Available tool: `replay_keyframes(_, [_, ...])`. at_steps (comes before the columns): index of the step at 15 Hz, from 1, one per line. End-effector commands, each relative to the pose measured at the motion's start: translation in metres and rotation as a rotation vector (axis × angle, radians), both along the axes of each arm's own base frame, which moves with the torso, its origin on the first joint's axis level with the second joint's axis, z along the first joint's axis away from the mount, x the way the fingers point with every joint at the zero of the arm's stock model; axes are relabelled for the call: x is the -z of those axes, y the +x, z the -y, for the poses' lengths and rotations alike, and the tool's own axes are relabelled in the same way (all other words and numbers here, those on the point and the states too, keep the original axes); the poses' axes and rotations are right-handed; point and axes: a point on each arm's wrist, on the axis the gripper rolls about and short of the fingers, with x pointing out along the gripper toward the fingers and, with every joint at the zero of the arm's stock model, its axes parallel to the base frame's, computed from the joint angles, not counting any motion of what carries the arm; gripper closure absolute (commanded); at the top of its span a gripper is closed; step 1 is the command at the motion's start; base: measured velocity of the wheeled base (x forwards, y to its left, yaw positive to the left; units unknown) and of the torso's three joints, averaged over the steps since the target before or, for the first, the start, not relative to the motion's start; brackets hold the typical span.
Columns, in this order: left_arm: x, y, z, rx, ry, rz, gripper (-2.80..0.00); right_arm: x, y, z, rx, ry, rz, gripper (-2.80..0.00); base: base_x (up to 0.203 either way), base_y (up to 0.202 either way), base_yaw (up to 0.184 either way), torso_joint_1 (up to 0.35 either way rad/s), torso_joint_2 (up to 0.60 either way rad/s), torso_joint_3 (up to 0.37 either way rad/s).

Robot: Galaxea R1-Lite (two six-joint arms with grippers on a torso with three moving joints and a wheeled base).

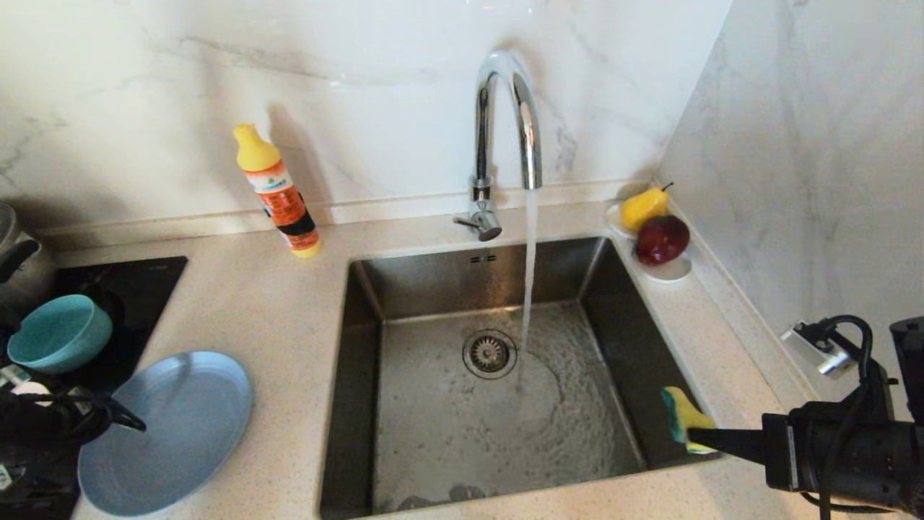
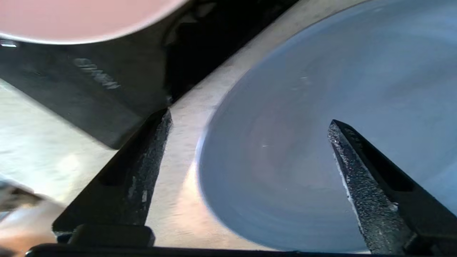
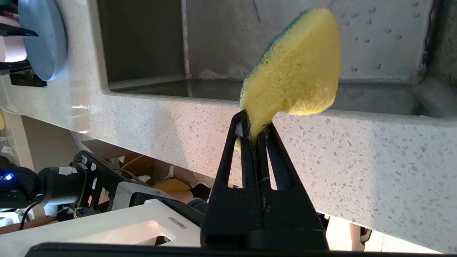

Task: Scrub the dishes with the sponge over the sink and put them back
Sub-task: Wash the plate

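Note:
The grey-blue plate (image 1: 173, 426) lies flat on the counter left of the sink (image 1: 433, 433). My left gripper (image 1: 119, 419) hovers over the plate's left rim. In the left wrist view this gripper (image 2: 249, 119) is open, one finger over the counter, the other over the plate (image 2: 321, 107), nothing held. The pink bowl (image 2: 82, 18) shows just beyond it. The teal bowl (image 1: 61, 332) sits on the black hob. At the sink's right front edge my right gripper (image 1: 696, 433) is shut on the yellow-and-green sponge (image 1: 682, 415), squeezing its end (image 3: 296, 67).
Water runs from the chrome faucet (image 1: 505, 123) into the basin near the drain strainer (image 1: 489, 352). An orange dish-soap bottle (image 1: 278, 191) stands at the back of the counter. A small white dish (image 1: 671, 269) with pear and apple sits at the back right corner.

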Motion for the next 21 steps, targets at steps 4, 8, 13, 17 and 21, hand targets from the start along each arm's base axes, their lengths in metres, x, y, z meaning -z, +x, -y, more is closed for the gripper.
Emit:
replay_keyframes(4, [0.001, 0.004, 0.0, -0.008, -0.079, 0.058, -2.8, 0.003, 0.0, 0.0, -0.002, -0.002, -0.013, 0.0, 0.0, 0.0, 0.0, 0.0, 0.0, 0.0])
replay_keyframes(8, [0.002, 0.006, -0.001, -0.003, -0.106, 0.087, -2.8, 0.004, -0.001, 0.0, -0.003, -0.003, -0.013, 0.0, 0.0, 0.0, 0.0, 0.0, 0.0, 0.0])
replay_keyframes(13, [0.003, 0.006, -0.001, -0.001, -0.118, 0.09, -2.8, 0.006, 0.001, 0.0, 0.0, 0.005, 0.006, 0.0, 0.0, 0.0, 0.0, 0.0, 0.0, 0.0])
replay_keyframes(17, [0.009, 0.009, -0.002, 0.0, -0.12, 0.082, 0.0, 0.008, 0.003, -0.001, 0.001, 0.001, -0.004, 0.0, 0.0, 0.0, 0.0, 0.0, 0.0, 0.0])
replay_keyframes(21, [0.015, 0.011, -0.004, -0.005, -0.126, 0.071, 0.0, 0.008, 0.004, -0.001, 0.001, 0.001, -0.004, 0.0, 0.0, 0.0, 0.0, 0.0, 0.0, 0.0])
